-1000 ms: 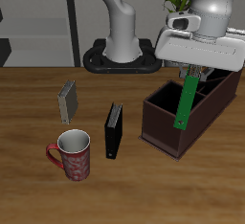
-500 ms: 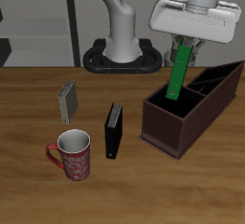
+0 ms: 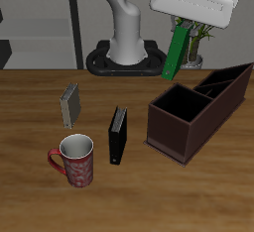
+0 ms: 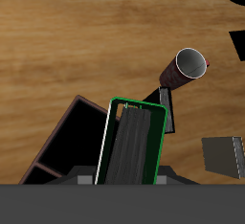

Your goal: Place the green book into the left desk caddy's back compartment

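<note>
The green book [image 3: 176, 55] hangs tilted in the air, with my gripper [image 3: 189, 24] shut on its upper end. It is well above the table, higher than the left desk caddy [image 3: 189, 117] and over the caddy's large square section's far corner. The caddy is a long maroon-brown box; its back compartment [image 3: 223, 82] is the narrower divided part farther back. In the wrist view the green book [image 4: 133, 144] fills the middle, dark-faced with a green edge, and the caddy [image 4: 69, 142] lies beneath it.
A black book [image 3: 117, 135] stands on the table beside the caddy. A grey book [image 3: 70, 105] stands farther off, and a red mug [image 3: 75, 161] sits nearer the front edge. A potted plant [image 3: 198, 40] stands behind the caddy.
My gripper has risen and drifted away from the caddy's back end, lifting the green book from just above the caddy to well above it; the book now tilts more.
</note>
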### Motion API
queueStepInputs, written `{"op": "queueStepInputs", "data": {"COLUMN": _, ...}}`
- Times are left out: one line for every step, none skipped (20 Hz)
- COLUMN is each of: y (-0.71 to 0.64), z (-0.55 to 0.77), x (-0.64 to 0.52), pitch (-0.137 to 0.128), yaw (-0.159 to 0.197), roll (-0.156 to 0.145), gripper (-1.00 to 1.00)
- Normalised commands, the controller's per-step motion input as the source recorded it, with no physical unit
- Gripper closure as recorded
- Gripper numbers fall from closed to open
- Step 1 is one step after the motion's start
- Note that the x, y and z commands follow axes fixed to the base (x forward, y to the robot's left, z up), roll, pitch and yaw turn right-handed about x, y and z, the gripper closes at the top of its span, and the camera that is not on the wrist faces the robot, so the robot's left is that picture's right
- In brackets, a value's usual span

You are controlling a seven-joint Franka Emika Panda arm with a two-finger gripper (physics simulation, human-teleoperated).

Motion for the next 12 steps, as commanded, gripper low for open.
{"op": "queueStepInputs", "data": {"y": 0.04, "z": 0.01, "x": 0.08, "pitch": 0.000, "yaw": 0.000, "roll": 0.000, "gripper": 1.00}}
{"op": "queueStepInputs", "data": {"y": -0.12, "z": -0.01, "x": -0.94, "pitch": 0.048, "yaw": -0.216, "roll": -0.043, "gripper": 1.00}}
{"op": "queueStepInputs", "data": {"y": 0.03, "z": 0.04, "x": -0.35, "pitch": 0.019, "yaw": -0.068, "roll": -0.027, "gripper": 1.00}}
{"op": "queueStepInputs", "data": {"y": 0.09, "z": 0.03, "x": -0.36, "pitch": 0.001, "yaw": -0.057, "roll": 0.037, "gripper": 1.00}}
{"op": "queueStepInputs", "data": {"y": 0.03, "z": 0.01, "x": 0.13, "pitch": 0.000, "yaw": 0.000, "roll": 0.000, "gripper": 1.00}}
{"op": "queueStepInputs", "data": {"y": 0.07, "z": 0.04, "x": -0.45, "pitch": -0.027, "yaw": -0.005, "roll": -0.041, "gripper": 1.00}}
{"op": "queueStepInputs", "data": {"y": 0.05, "z": 0.06, "x": -0.36, "pitch": 0.023, "yaw": -0.069, "roll": -0.016, "gripper": 1.00}}
{"op": "queueStepInputs", "data": {"y": 0.11, "z": 0.06, "x": -0.35, "pitch": 0.047, "yaw": -0.118, "roll": -0.007, "gripper": 1.00}}
{"op": "queueStepInputs", "data": {"y": 0.13, "z": 0.07, "x": -0.33, "pitch": 0.001, "yaw": -0.022, "roll": 0.025, "gripper": 1.00}}
{"op": "queueStepInputs", "data": {"y": 0.12, "z": 0.17, "x": -0.62, "pitch": -0.082, "yaw": -0.002, "roll": -0.074, "gripper": 1.00}}
{"op": "queueStepInputs", "data": {"y": 0.13, "z": 0.07, "x": -0.35, "pitch": 0.110, "yaw": -0.089, "roll": 0.042, "gripper": 1.00}}
{"op": "queueStepInputs", "data": {"y": 0.22, "z": 0.23, "x": -0.46, "pitch": 0.004, "yaw": -0.121, "roll": 0.081, "gripper": 1.00}}
